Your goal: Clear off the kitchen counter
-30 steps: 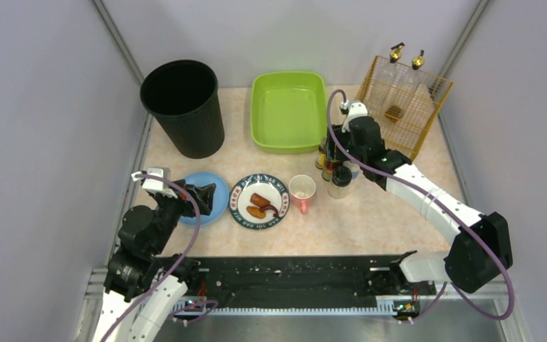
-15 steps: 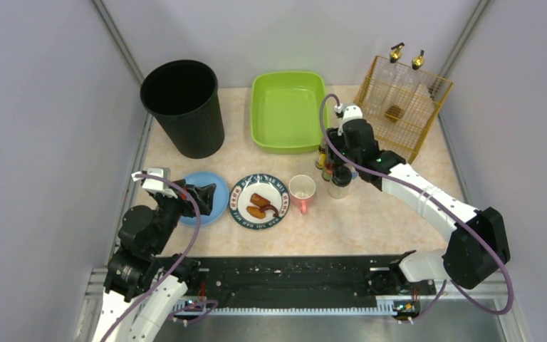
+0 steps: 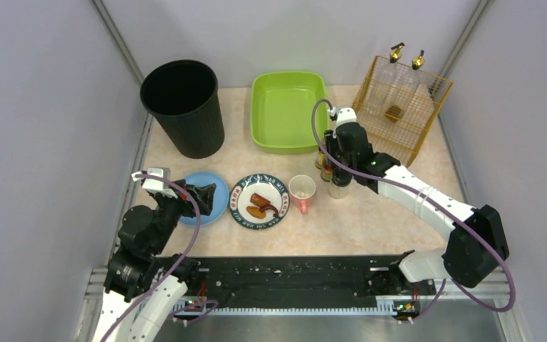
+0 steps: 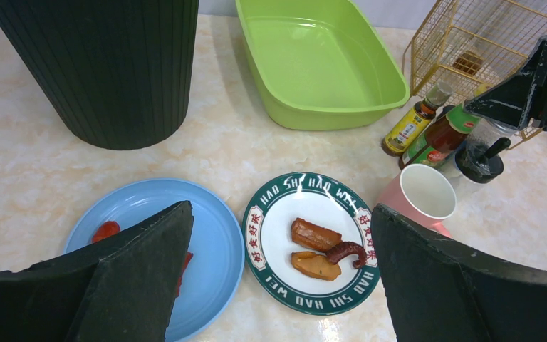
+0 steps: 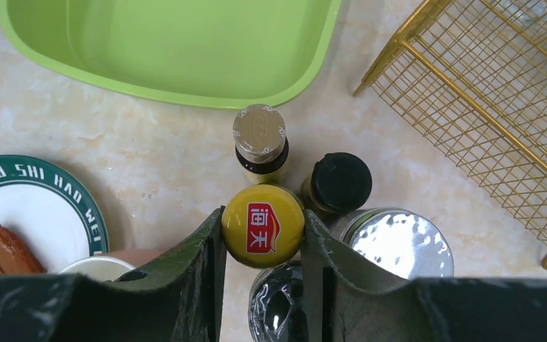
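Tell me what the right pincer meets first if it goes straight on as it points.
The yellow-capped bottle: its cap sits right between the right pincer's fingers. Whether they touch it yet, I cannot tell.

kitchen counter (image 3: 377, 214) carries bin (image 3: 183, 107), tub (image 3: 288, 110), plates (image 3: 260, 178), mug (image 3: 302, 189), bottles (image 5: 259, 135), rack (image 3: 402, 100).

The left gripper (image 4: 281, 210) is held wide open above the kitchen counter (image 4: 256, 142). Between its fingers are seen a blue plate (image 4: 217, 242), a green-rimmed plate (image 4: 253, 235) bearing food pieces (image 4: 320, 246), and a pink cup (image 4: 417, 192). A dark sauce bottle (image 4: 441, 139) is overhung by the right gripper (image 4: 478, 105).
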Controlling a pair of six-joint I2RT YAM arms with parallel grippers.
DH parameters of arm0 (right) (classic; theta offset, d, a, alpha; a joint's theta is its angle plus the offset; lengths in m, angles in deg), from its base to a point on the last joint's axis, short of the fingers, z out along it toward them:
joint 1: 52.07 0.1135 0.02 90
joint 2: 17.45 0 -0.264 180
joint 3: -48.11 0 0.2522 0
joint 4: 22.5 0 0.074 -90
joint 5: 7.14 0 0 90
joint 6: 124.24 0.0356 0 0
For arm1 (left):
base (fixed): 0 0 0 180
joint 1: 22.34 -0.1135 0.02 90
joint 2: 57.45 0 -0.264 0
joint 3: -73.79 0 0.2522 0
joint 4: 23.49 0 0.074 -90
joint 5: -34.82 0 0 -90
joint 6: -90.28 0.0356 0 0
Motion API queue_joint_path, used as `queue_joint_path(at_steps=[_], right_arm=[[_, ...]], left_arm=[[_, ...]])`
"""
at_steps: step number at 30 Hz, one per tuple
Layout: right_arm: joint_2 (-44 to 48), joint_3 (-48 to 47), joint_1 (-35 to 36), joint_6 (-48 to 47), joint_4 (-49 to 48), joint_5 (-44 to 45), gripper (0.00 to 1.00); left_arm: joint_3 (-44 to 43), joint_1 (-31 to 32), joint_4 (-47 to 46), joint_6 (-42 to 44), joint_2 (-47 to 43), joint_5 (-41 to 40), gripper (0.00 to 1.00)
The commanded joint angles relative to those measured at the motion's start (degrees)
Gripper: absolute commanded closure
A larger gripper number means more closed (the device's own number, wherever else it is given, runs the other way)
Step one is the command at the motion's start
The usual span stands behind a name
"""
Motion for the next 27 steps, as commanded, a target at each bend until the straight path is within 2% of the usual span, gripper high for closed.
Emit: queue_joint_path(at_steps=[1,19,27], right_arm=[[2.4,0.0,1.2,-0.8,-5.5,2.3,1.0],[8.5,-2.8,1.6,-0.2,-5.0,-2.2,1.0],[10.9,-7.5,1.9,-0.2,-1.8,-5.4,1.0]], left_arm=[[0.2,0.2,-2.1,0.6,0.6,0.1,0.01],[0.2,0.2,-2.0,0.6,0.6,0.0,0.01],[0.1,0.2,-2.0,0.6,0.4,0.0,0.01]])
